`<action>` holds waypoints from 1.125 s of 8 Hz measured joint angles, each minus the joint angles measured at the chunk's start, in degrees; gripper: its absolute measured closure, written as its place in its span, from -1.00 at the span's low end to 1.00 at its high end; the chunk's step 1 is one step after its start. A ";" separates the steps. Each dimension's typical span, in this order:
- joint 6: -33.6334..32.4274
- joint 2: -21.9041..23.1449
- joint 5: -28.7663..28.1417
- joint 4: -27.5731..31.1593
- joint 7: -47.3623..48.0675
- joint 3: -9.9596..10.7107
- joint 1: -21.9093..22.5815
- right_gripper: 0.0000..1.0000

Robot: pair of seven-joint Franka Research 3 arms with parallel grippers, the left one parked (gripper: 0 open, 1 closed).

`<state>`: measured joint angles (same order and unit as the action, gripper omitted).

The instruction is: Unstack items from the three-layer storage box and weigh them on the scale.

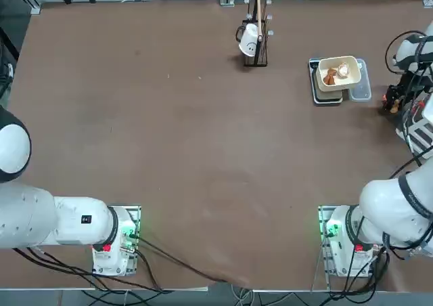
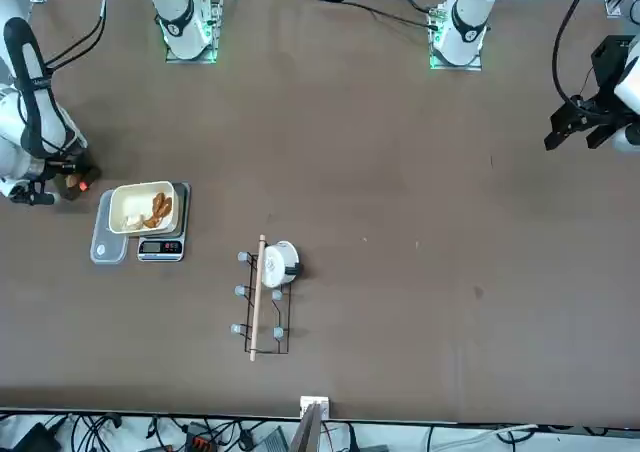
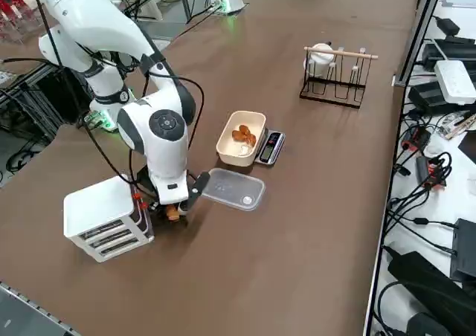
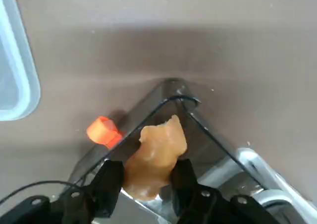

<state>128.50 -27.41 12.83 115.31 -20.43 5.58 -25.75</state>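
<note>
I see the right gripper (image 4: 148, 173) low at the front of the white storage box (image 3: 108, 218), on the side where the clear plastic tray (image 3: 234, 189) lies. Its fingers (image 4: 110, 180) stand apart, one on each side of a brown lumpy piece (image 4: 156, 154). They already press on it. This piece is over a dark see-through drawer (image 4: 173, 102) of the box, and a small orange part (image 4: 104, 131) is just beside the drawer, on its outer side.

The scale (image 2: 162, 248) is on the table, near the box, with its display at the front edge. On it is the cream tub (image 1: 339, 82), upright, and inside the tub there are brown pieces (image 3: 243, 134) and one pale piece (image 1: 344, 70), close together. The clear tray is lying flat beside the scale, and the tub reaches partly above it.

Well apart from these things stands a dark narrow wire rack (image 3: 338, 79), which is carrying a white cup (image 1: 248, 40) and has a light wooden rod along its length.
</note>
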 joint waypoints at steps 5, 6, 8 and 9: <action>-18.98 6.92 -0.33 -6.50 0.00 -0.65 2.89 -0.08; -23.61 7.91 -3.38 -8.64 0.02 -1.23 4.05 -0.08; -27.33 8.42 -18.03 -11.27 0.43 -2.81 6.00 -0.08; -27.40 8.41 -24.47 -11.99 2.53 -3.48 6.82 -0.08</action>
<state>101.10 -18.99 -11.64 103.32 -17.90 2.10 -18.92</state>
